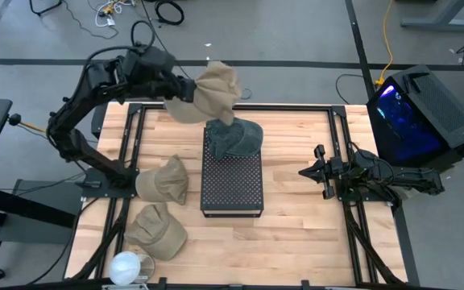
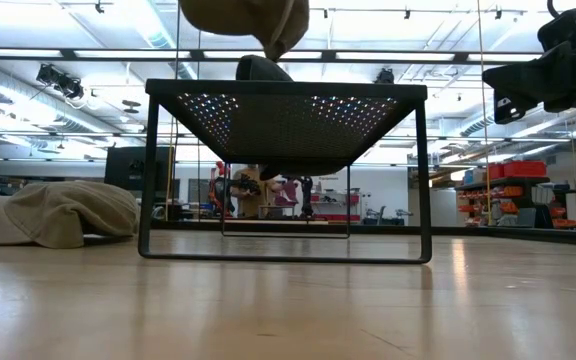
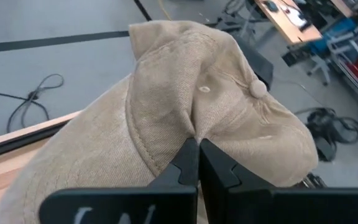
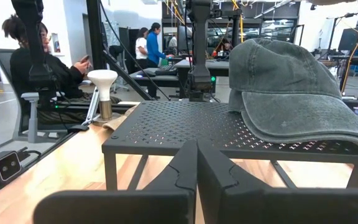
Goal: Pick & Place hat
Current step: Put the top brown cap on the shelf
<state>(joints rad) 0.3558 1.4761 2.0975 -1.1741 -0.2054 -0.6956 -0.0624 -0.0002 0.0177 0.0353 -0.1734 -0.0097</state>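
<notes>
A floppy tan cotton cap (image 1: pixel 214 93) is held pinched by its crown in the left gripper (image 3: pixel 197 163), carried high over the bench's far edge, just behind the black perforated metal stand (image 1: pixel 232 185). The carry step seems to be in hand. Next, a lowering onto the stand's bare mesh is called for, beside or upon the grey-green cotton cap (image 1: pixel 234 137) already lying at the stand's far end. Caps are counted: four in all, three tan and one grey-green. Two tan caps (image 1: pixel 161 179) (image 1: pixel 155 230) are waiting near the bench's left edge. The right gripper (image 4: pixel 197 163) is parked by the right edge, fingers pressed together on nothing.
</notes>
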